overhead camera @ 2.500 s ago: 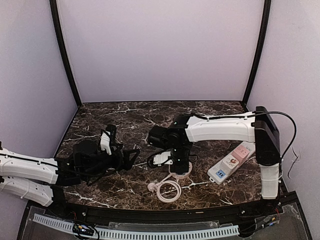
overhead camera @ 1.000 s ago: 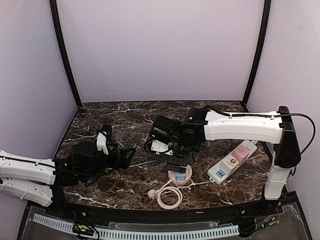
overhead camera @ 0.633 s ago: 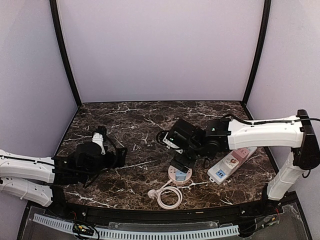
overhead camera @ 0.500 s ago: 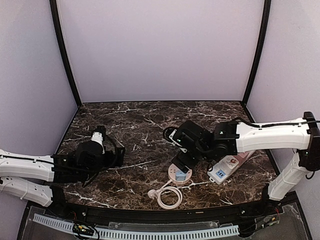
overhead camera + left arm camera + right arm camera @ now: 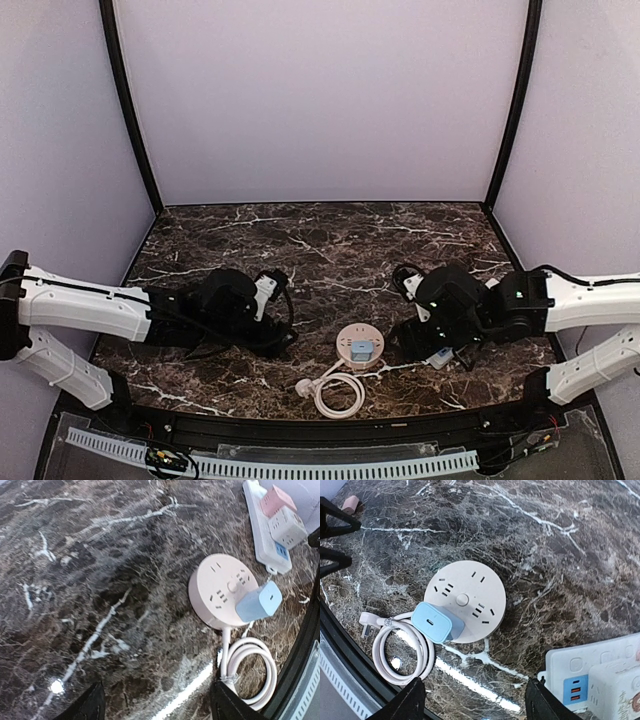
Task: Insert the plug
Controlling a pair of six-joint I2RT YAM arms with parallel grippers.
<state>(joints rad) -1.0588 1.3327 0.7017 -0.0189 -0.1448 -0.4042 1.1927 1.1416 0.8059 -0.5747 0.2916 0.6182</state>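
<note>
Atop round pink socket (image 5: pixel 472 585), blue plug (image 5: pixel 438 622).

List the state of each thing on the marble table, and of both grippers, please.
Round pink socket hub: lying flat, one outlet taken.
Light blue square plug: seated in the hub.
White hub cable: coiled, its end plug unplugged.
White power strip: carries a pink cube adapter and a white cube adapter.
Left gripper: open, empty.
Right gripper: open, empty.
</note>
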